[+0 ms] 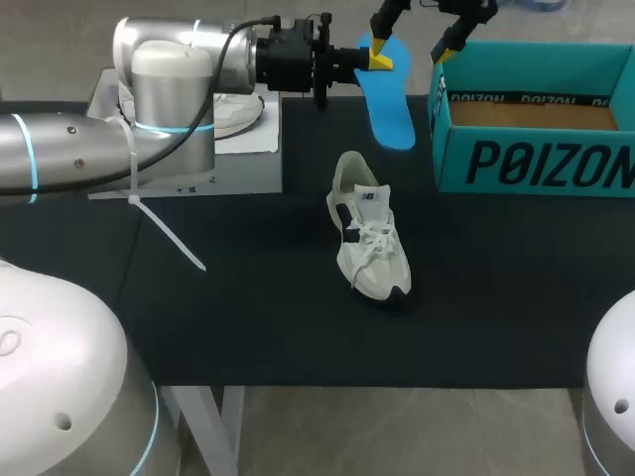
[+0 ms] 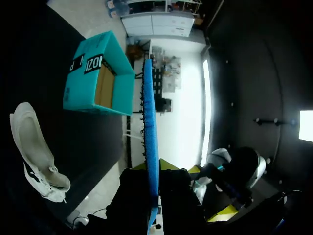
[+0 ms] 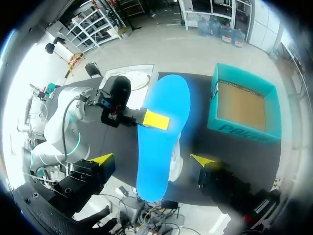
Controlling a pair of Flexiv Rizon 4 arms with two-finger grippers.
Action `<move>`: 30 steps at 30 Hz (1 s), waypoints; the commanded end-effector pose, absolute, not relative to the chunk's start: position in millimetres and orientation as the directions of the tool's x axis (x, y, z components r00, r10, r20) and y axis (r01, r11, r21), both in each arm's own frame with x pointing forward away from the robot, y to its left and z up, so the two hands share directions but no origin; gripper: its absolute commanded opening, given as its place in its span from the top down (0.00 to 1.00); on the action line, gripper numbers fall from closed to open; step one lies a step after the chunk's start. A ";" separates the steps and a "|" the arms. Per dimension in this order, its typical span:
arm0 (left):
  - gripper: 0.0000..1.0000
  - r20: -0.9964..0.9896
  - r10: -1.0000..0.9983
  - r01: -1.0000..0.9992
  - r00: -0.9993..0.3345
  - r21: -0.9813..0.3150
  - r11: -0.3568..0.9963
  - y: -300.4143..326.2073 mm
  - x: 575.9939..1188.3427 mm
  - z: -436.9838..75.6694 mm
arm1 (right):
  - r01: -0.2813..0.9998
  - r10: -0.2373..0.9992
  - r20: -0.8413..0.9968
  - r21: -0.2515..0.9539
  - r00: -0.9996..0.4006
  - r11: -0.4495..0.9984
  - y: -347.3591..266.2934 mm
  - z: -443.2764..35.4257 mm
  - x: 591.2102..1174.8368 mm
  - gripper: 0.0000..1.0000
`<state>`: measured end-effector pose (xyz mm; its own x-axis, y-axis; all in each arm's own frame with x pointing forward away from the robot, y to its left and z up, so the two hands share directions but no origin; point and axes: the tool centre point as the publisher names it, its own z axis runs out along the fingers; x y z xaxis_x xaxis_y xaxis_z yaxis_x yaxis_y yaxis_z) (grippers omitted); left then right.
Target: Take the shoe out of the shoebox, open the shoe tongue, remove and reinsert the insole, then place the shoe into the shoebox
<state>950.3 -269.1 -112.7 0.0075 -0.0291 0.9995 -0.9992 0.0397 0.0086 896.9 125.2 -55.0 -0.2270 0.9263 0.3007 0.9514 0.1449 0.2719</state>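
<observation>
The bright blue insole (image 1: 389, 109) is out of the shoe and held over the far edge of the tabletop (image 1: 248, 317), just beside the open teal shoebox (image 1: 536, 164) in the far right corner. The pale sneaker (image 1: 369, 238) stands on its sole mid-table, toe toward the near edge, with bare black surface all round. The left gripper (image 1: 377, 61), its arm stretched level, pinches the insole near one end. The right gripper (image 3: 152, 159) hangs above it, fingers spread wide, holding nothing.

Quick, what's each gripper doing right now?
Left gripper: closed, holding the blue insole.
Right gripper: open, a finger on either side of the insole, neither touching it.
</observation>
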 end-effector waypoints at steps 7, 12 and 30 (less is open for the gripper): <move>1.00 0.999 0.014 -0.999 -0.036 -0.036 0.018 -266.1 955.6 -133.7 | 0.958 0.952 0.215 0.232 -0.218 0.167 133.4 -49.4 894.6 0.00; 1.00 0.995 0.056 -0.997 -0.077 -0.078 0.016 -265.3 960.4 -137.4 | 0.959 0.957 0.190 0.223 -0.221 0.177 131.6 -44.1 891.5 0.00; 1.00 0.996 0.053 -0.997 -0.074 -0.072 -0.034 -271.4 962.4 -170.6 | 0.984 0.993 0.003 0.135 -0.116 0.115 131.0 -43.6 890.9 0.00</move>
<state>966.8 -268.6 -166.0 -0.0703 0.0394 0.9967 -0.9974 -0.0175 -0.0696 886.9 123.1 -45.9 -0.1348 0.9892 0.0567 0.9821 0.1258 0.1400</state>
